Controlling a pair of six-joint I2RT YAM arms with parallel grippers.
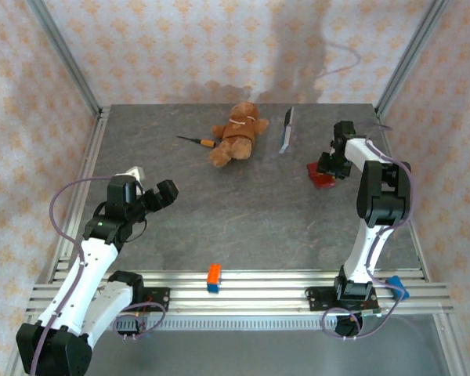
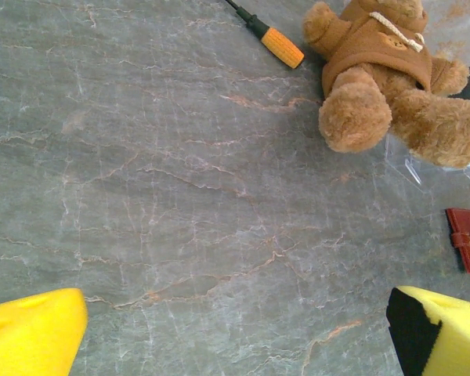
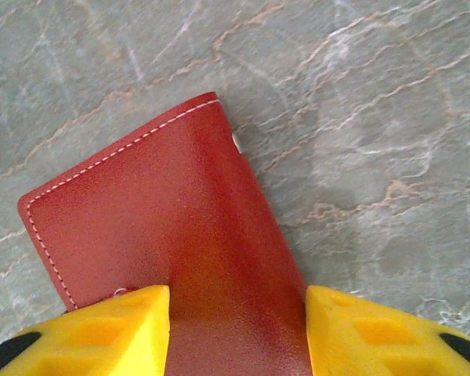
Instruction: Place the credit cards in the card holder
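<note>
Now, your right gripper (image 3: 237,333) low over the dark red card holder (image 3: 164,211), yellow fingers (image 3: 102,329) flanking its near end, whether they pinch it you cannot tell, your left gripper (image 2: 235,329) spread wide, holder well off to its right.

1. Desk (image 1: 243,227): grey stone-look top, matt and fairly smooth, with pale and rust-coloured veining.
2. Card holder (image 3: 164,227): dark red leather-like skin with a fine pebbled grain, a low sheen and white stitching along the edge.
3. Right pincer (image 3: 236,329): fingers (image 3: 102,333) of yellow moulded plastic, matt.
4. Teddy bear (image 2: 376,110): brown plush pile; soft cloth hooded top with a cream cord.
5. Screwdriver (image 2: 278,43): ribbed orange plastic handle and dark shaft.
6. Clear stand (image 2: 403,160): transparent, glossy plastic.
7. Rails (image 1: 258,291): silvery ribbed metal.
</note>
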